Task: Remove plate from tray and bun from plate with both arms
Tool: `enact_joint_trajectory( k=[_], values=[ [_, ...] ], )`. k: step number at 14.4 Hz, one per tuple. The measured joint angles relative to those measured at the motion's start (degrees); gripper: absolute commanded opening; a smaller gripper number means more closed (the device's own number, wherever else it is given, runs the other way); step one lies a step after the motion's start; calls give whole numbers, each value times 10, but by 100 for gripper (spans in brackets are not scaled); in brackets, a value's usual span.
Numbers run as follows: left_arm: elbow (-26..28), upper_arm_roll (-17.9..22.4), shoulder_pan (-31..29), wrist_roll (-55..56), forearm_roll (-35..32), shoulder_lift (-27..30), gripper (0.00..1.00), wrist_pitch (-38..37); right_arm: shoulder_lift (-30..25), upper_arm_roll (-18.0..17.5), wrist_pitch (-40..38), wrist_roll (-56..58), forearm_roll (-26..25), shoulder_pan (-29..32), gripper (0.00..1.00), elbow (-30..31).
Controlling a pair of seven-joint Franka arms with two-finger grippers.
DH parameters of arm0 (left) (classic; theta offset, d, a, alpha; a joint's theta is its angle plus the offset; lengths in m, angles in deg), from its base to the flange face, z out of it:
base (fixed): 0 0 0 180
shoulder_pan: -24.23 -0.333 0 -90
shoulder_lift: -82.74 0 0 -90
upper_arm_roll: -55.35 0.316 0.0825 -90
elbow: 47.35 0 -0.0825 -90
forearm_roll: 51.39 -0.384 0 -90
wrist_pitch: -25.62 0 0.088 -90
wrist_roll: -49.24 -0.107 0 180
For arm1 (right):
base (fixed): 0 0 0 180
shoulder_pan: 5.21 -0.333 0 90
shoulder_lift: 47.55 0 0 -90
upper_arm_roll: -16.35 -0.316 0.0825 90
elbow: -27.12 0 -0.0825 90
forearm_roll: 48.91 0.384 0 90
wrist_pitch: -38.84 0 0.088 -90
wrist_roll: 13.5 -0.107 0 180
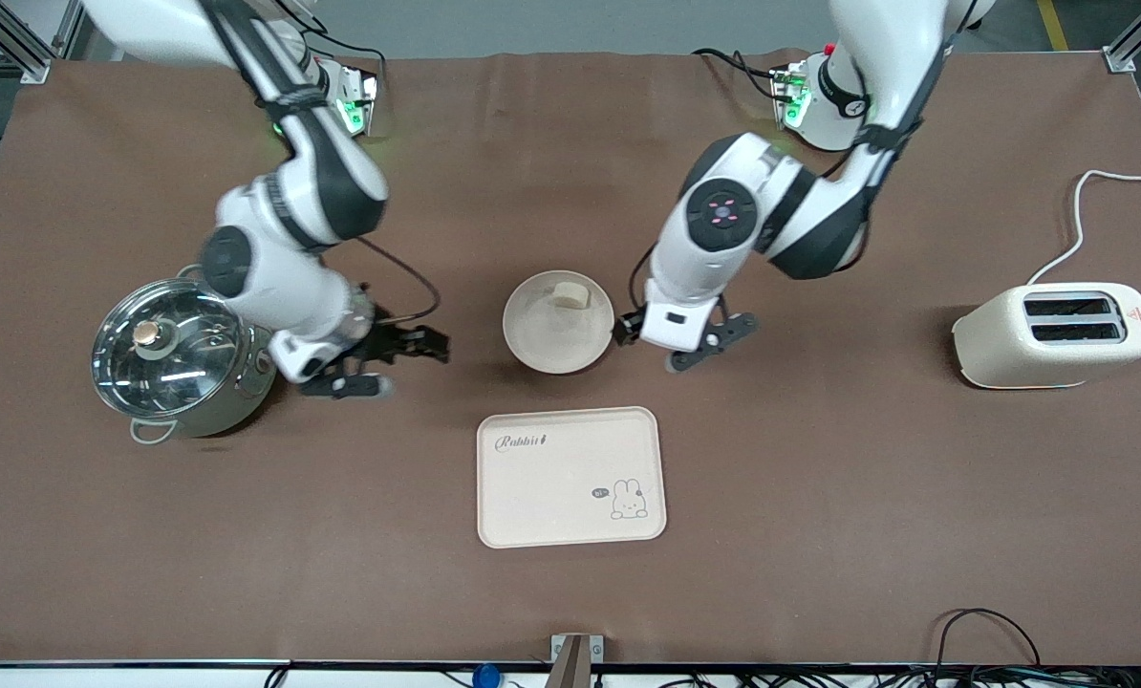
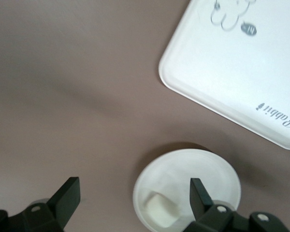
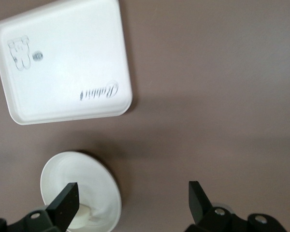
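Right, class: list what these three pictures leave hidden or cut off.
- Front view: the pot is partly hidden by the right arm.
- Left wrist view: the plate is cut off by the frame edge.
- Right wrist view: the bun is partly hidden by a finger of the right hand.

Even overhead light fills the front view, bright enough that colours read true across the brown worktop [image 1: 819,497]. Shadows are soft and short: a dark patch lies under the pot [image 1: 181,355], and a thin one beside the toaster [image 1: 1056,334]. The pot's glass lid throws back white streaks of glare. The right arm [image 1: 289,239] is smeared with motion blur, while the left arm [image 1: 752,229] is sharp. Green base lights tint the cloth near the right arm's base. Both wrist views are paler and washed out: the tray [image 2: 241,67] and plate [image 3: 82,191] bleach nearly white. Broad, faint arm shadows cross the worktop in both wrist views.
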Motion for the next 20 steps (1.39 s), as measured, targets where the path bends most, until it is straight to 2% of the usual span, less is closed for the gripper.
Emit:
enact_joint_trajectory(
  k=[3,4,5,7,11,13,15,18,20],
  values=[
    [-21,-1,54,134,-52,-58,99,17,-25,1,-68,101,-2,79,97,-22],
    [-28,-1,71,177,-65,-76,98,18,-38,2,-94,122,-13,101,92,-30],
    [-33,-1,87,215,-76,-90,98,18,-51,2,-122,134,-39,122,91,-42],
    [-36,-1,110,276,-86,-110,95,18,-75,1,-201,154,-84,158,91,-81],
    [-37,-1,141,365,-87,-131,87,22,-103,6,-339,194,-106,202,96,-164],
    [-37,0,147,395,-88,-141,85,39,-126,19,-372,204,-116,203,99,-179],
    [-38,0,150,414,-88,-152,78,48,-161,32,-401,206,-119,198,100,-183],
    [-40,0,153,430,-88,-161,61,51,-207,89,-420,207,-136,135,100,-183],
    [-42,0,153,433,-88,-161,44,51,-216,116,-421,207,-148,96,100,-183]
  ],
)
